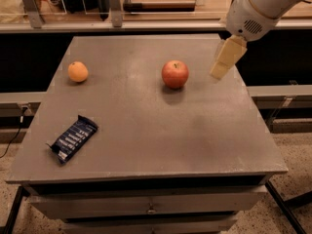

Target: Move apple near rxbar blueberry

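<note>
A round red apple [175, 74] sits on the grey table [146, 126], right of centre towards the back. The rxbar blueberry [73, 138], a flat navy bar with white lettering, lies near the front left corner, far from the apple. My gripper [226, 58], pale cream at the end of a white arm, hangs above the table's right rear part, a short way right of the apple and apart from it. It holds nothing that I can see.
A small orange fruit [78, 71] sits at the table's back left. A shelf rail with metal posts [115, 6] runs behind the table. The table has drawers [151, 206] at the front.
</note>
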`<state>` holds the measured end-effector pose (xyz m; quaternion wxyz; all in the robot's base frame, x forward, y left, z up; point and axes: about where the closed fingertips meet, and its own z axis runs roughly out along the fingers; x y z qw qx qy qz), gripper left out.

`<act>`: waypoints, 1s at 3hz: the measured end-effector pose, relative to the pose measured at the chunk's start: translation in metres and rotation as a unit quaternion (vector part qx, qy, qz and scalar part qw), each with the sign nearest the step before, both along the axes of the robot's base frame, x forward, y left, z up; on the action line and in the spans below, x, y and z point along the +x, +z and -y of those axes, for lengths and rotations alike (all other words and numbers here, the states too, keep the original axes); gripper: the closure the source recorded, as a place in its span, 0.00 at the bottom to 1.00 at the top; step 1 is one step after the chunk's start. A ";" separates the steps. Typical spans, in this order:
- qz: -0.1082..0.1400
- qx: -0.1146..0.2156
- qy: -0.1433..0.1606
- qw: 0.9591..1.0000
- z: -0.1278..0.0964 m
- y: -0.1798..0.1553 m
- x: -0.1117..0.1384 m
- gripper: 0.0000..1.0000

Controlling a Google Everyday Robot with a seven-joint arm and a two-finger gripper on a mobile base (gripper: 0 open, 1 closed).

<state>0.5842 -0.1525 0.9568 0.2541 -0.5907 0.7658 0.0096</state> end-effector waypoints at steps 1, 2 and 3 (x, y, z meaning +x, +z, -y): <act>-0.021 0.052 -0.024 0.998 -0.022 -0.024 0.032 0.00; -0.038 0.099 -0.028 0.994 -0.048 -0.043 0.053 0.00; -0.048 0.149 -0.006 0.988 -0.079 -0.063 0.063 0.00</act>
